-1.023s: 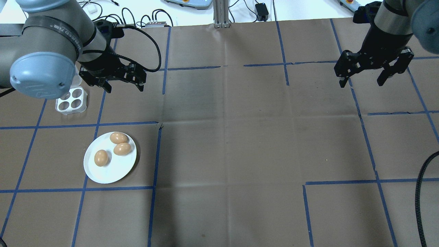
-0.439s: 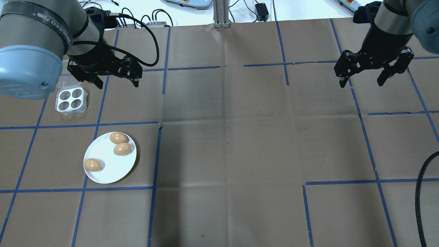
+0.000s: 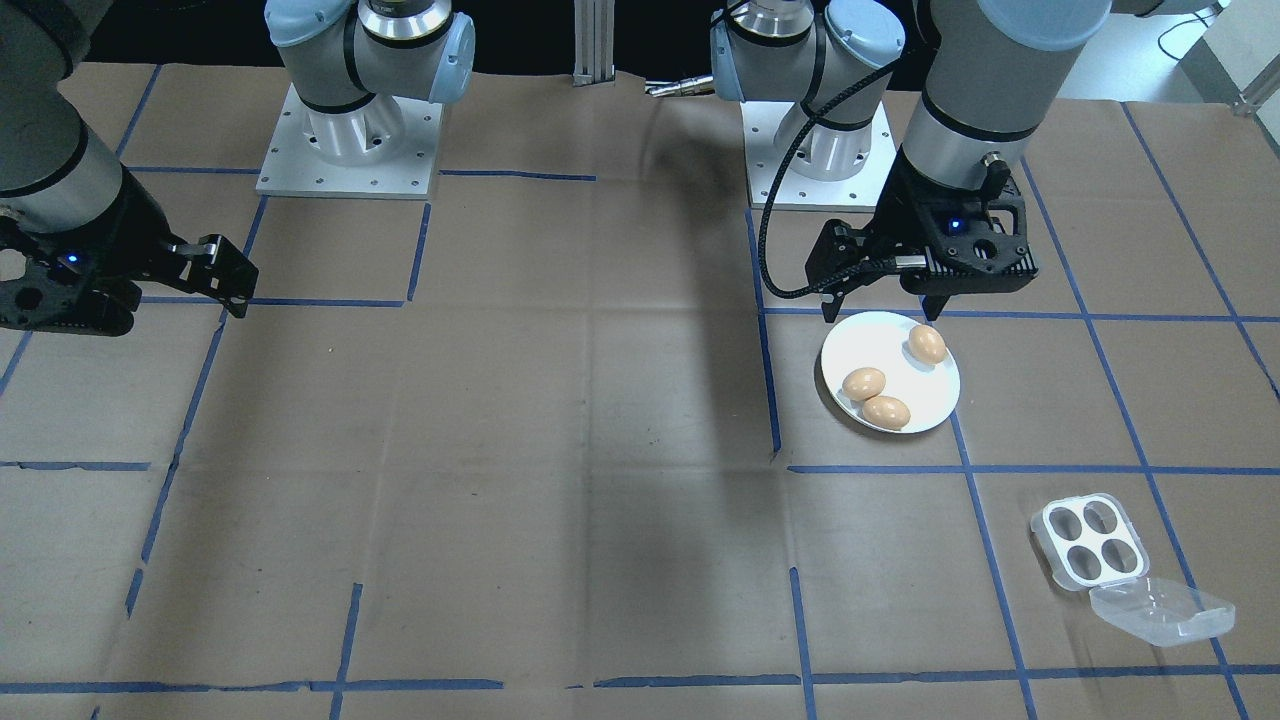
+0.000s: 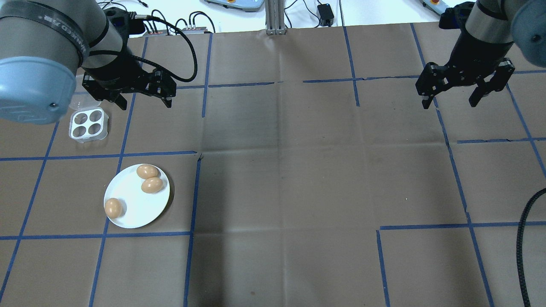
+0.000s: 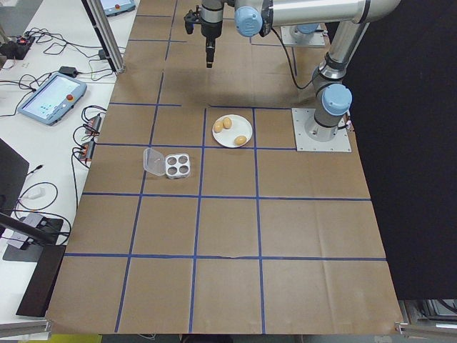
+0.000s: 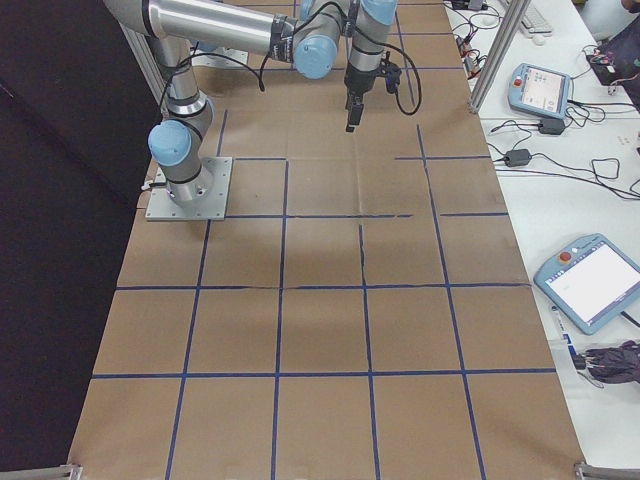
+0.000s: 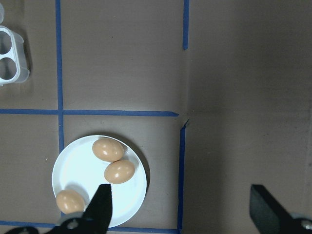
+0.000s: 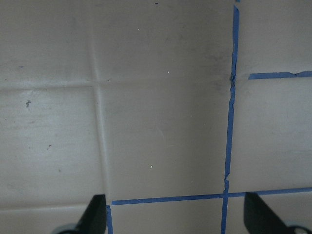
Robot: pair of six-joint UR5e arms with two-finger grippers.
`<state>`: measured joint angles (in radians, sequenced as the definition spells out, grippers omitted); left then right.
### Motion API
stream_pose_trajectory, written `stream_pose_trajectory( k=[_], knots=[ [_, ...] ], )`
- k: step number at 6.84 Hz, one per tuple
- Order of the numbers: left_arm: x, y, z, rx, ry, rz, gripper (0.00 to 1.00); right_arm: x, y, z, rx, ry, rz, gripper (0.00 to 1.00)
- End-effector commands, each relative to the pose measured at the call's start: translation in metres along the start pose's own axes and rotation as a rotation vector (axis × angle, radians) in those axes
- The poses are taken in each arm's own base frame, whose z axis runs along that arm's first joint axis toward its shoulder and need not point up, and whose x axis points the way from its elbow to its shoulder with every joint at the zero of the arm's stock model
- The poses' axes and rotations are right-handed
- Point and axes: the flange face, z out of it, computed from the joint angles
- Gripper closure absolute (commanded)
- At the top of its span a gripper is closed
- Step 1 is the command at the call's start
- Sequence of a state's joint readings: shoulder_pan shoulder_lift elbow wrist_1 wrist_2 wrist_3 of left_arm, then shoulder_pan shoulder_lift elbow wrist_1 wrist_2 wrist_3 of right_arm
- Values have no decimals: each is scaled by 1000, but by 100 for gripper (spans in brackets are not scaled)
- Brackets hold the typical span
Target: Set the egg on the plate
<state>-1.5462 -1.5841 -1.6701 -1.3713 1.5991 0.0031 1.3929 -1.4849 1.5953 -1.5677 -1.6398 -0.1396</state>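
Tabletop [image 4: 298, 179]: brown paper cover, marked into squares with blue tape

Plate [image 4: 143, 209]: plain white, round, flat with a shallow rim, on the robot's left side of the tabletop inside one taped square. Nearest of the task items in the overhead view

Eggs, three in all, brown, smooth, all lying on their sides on the plate:
- single egg [image 4: 113, 208] at the plate's near-left rim, apart from the other two
- second egg [image 4: 152, 185] toward the far side of the plate
- third egg [image 4: 147, 171] just beyond it; these two lie just beside each other, contact not resolvable

Egg tray [image 4: 87, 125]: small, white, four round cups, all four empty. It sits beyond the plate, one square farther out. Its clear lid [image 3: 1160, 610] is swung open and lies flat beside it

Left end effector [image 4: 144, 102]: up off the tabletop, beyond the plate and just to the right of the tray in the overhead view. Fingers spread wide, nothing between them. The left wrist view looks straight down on the plate and all three eggs

Right end effector [image 4: 450, 102]: far across on the other side, well apart from plate and tray, raised over bare paper. Fingers likewise spread wide, holding nothing
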Motion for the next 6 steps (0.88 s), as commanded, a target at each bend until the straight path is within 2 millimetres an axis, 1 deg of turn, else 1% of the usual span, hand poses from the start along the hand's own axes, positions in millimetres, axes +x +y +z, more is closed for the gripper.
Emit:
stream_pose_trajectory(
  k=[1,3,4,5,6],
  knots=[
    [-3,4,8,-4,-28,-9,0,0,0,0,0,0,0,0],
    [-5,-8,9,4,-17,-113,0,0,0,0,0,0,0,0],
    [-5,-6,14,-3,-21,-116,0,0,0,0,0,0,0,0],
    [-5,-3,11,1,-23,-115,0,0,0,0,0,0,0,0],
    [-8,-7,11,3,-25,-118,0,0,0,0,0,0,0,0]
  ],
)
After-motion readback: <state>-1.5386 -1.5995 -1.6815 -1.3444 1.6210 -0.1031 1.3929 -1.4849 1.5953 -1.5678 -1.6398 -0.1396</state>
